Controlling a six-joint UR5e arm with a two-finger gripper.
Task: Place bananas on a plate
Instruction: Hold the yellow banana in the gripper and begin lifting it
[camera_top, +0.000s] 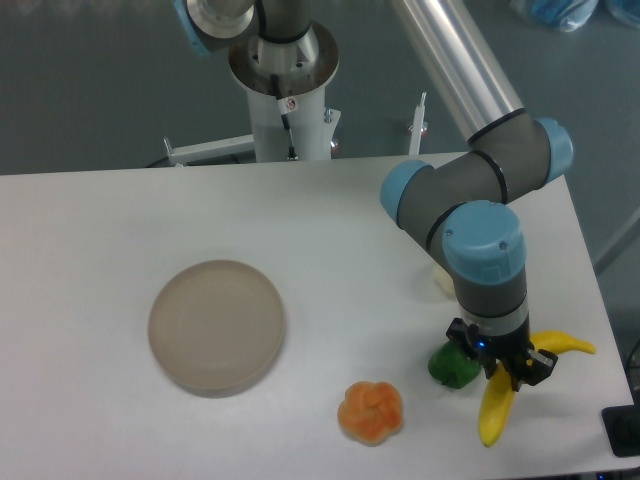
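Note:
The banana (494, 412) is bright yellow, long and curved, and is held in my gripper above the table at the front right. One end points toward the front edge and the other end (566, 344) points right. My gripper (506, 372) points down at a slant over the banana's bend and hides its middle. The fingers straddle the banana and are pressed on it. The plate (217, 325) is round, flat and beige, and sits at the centre left, far to the left of the gripper, with nothing on it.
A green fruit (450, 368) sits right against the gripper's left side. An orange lobed fruit (370, 411) lies between plate and gripper, near the front edge. A pale object (440, 281) is partly hidden behind the arm. The table's right edge is close to the banana.

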